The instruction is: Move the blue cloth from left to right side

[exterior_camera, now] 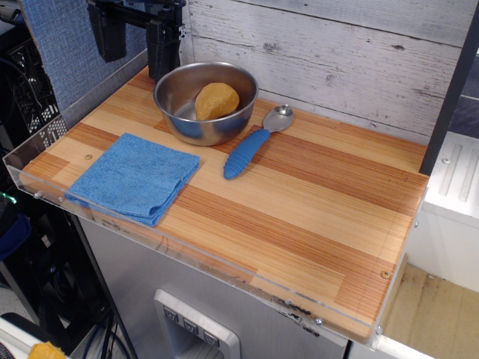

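The blue cloth (135, 178) lies folded and flat on the left front part of the wooden table top (299, 202), its near corner close to the front edge. My gripper (135, 41) hangs at the top left, above the table's back left corner, behind the steel bowl. Its two black fingers (162, 48) point down with a gap between them and hold nothing. It is well apart from the cloth, up and behind it.
A steel bowl (196, 116) with a tan lump (217, 100) in it stands at the back left. A metal spoon with a ribbed blue handle (247, 153) lies right of the bowl. A clear plastic rim (45, 187) edges the table. A dark post (453, 90) stands at the right.
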`<state>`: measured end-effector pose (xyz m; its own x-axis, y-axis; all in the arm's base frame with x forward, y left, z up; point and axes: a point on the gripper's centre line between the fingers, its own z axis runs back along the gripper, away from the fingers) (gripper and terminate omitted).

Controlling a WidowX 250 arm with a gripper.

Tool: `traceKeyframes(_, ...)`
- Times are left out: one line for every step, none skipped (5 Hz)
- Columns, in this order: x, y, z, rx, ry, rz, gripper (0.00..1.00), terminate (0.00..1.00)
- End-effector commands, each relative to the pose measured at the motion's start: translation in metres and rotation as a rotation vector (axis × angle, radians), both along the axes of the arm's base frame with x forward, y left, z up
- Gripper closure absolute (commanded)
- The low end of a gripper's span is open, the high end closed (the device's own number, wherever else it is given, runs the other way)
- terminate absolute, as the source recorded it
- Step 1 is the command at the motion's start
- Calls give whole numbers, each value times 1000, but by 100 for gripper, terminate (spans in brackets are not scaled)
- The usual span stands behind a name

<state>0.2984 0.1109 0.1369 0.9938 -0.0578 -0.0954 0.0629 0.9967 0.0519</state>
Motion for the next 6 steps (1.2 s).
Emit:
traceKeyframes(0, 0, 0, 0, 0, 0, 0, 0)
traceKeyframes(-21, 9, -18, 26, -42, 5, 0, 0)
traceKeyframes(-41, 11, -17, 37, -104, 22, 0, 0)
traceKeyframes(-56, 17, -19, 44, -144, 48, 0, 0)
traceKeyframes(-58, 24, -41, 49, -105, 59, 0, 0)
traceKeyframes(-51, 27, -65, 57, -53, 58, 0, 0)
